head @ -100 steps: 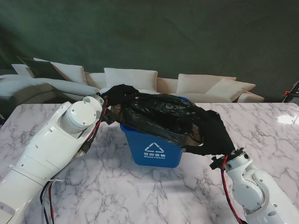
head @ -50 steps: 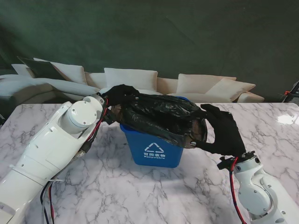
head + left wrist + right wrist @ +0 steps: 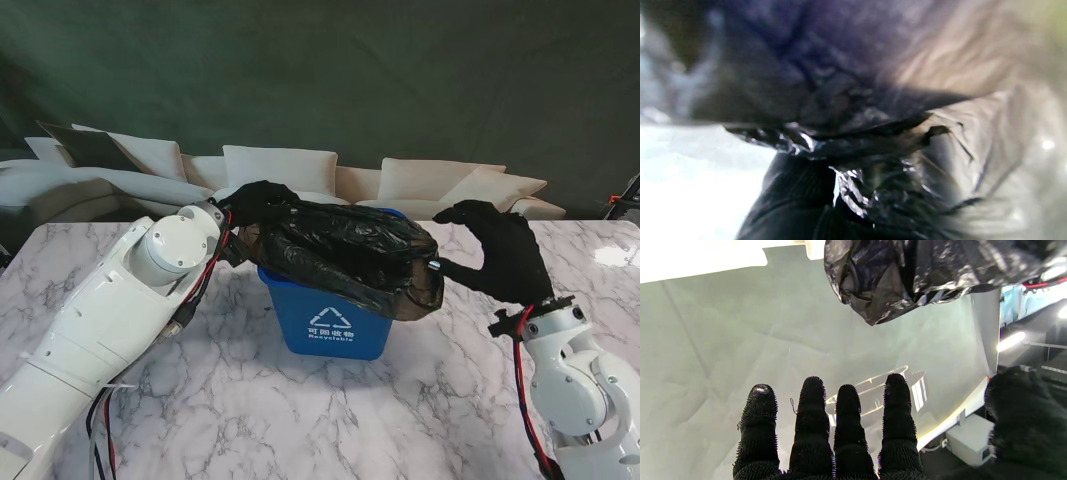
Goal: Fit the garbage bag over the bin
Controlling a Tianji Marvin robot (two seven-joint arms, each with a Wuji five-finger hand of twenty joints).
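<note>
The robot's right hand [image 3: 500, 250], sheathed in a black knitted glove with a bristly nap, hangs raised above the right side of the marble worktop [image 3: 250, 410], its fingers [image 3: 813, 426] spread straight and apart with nothing between them; in the right wrist view the four ribbed digits stand side by side and the thumb sits off on its own. The hand is clear of the garbage bag [image 3: 350, 250], just beside the drooping corner of film at the bin's right edge.

The left hand [image 3: 258, 200], also gloved in black, is at the far left corner of the bin [image 3: 330, 325], closed on a gathered fold of the bag; the left wrist view, blurred and very near, shows crinkled glossy plastic bunched against the dark knit of the glove.

The bag is thin black film, wrinkled and shiny, stretched loosely over the bin's mouth and sagging into it, with a translucent brownish flap hanging down outside the right front corner. The bin is a small blue plastic tub with tapered walls and a white recycling triangle printed on its front face, standing on the worktop's middle, between the two white, smooth-shelled arms. The worktop is white stone veined in grey. Beyond its far edge runs a pale cushioned sofa [image 3: 280, 165] before a dark green backdrop.
</note>
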